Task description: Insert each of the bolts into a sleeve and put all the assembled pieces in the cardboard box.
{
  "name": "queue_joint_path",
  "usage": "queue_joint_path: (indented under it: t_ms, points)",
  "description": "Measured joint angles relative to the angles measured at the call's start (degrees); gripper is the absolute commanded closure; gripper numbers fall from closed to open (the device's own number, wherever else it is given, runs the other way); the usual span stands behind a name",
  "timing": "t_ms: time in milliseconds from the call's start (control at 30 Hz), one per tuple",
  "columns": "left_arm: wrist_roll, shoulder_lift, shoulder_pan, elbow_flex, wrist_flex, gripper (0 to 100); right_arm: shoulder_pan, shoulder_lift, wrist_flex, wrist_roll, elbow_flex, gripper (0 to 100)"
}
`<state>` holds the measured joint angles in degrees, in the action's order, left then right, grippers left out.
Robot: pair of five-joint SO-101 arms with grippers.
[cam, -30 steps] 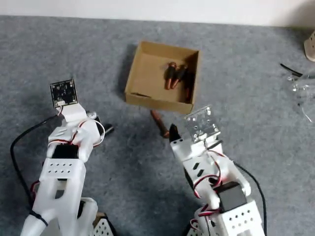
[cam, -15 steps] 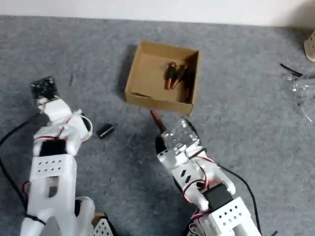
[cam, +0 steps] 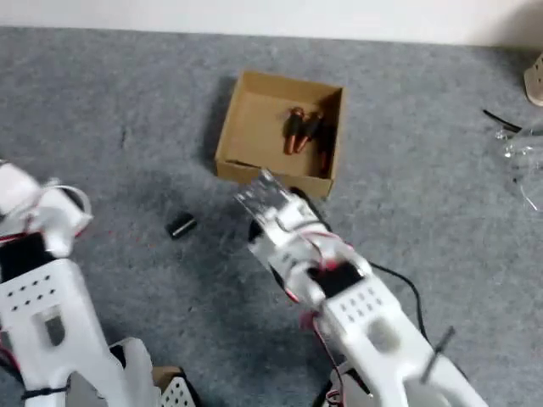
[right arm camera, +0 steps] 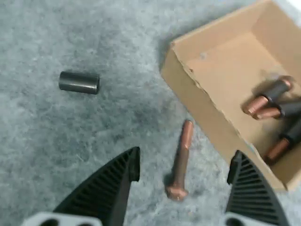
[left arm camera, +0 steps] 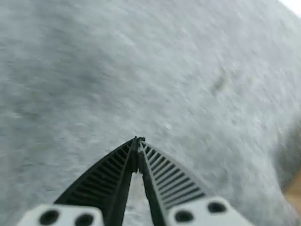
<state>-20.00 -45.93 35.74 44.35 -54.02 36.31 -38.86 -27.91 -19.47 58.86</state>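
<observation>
The cardboard box (cam: 254,127) sits at the table's middle back and holds several assembled pieces (cam: 299,129). A loose black sleeve (cam: 181,226) lies on the grey carpet left of the box's front. My right arm (cam: 297,246) hangs just in front of the box. Its gripper (right arm camera: 184,162) is open, with a copper bolt (right arm camera: 181,160) lying on the carpet between the fingers, untouched. The wrist view also shows the sleeve (right arm camera: 79,82), the box (right arm camera: 225,70) and the pieces in it (right arm camera: 268,96). My left arm (cam: 42,246) is at the far left, its gripper (left arm camera: 137,143) shut over bare carpet.
Clear plastic and a black wire (cam: 513,140) lie at the far right edge, with a pale object (cam: 534,80) in the back right corner. Grey carpet covers the whole table.
My left arm has swung left, away from the sleeve. My right arm has moved left and down until it hangs over the bolt in front of the box.
</observation>
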Motion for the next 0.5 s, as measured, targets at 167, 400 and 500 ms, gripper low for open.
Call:
queue_joint_path:
  t_ms: [167, 400, 500]
  points:
    - [-0.1, 0.0, 6.2, -1.9, -0.7, 99, 4.0, 16.4, 0.0, -5.1, -11.9, 71.7]
    - [0.9, 0.0, 10.2, -2.1, -0.7, 99, 6.8, 36.3, 0.5, -10.5, -28.2, 71.7]
    - [1.2, 0.0, 11.2, -2.1, -0.7, 99, 8.1, 42.5, 0.5, -12.9, -34.1, 71.7]
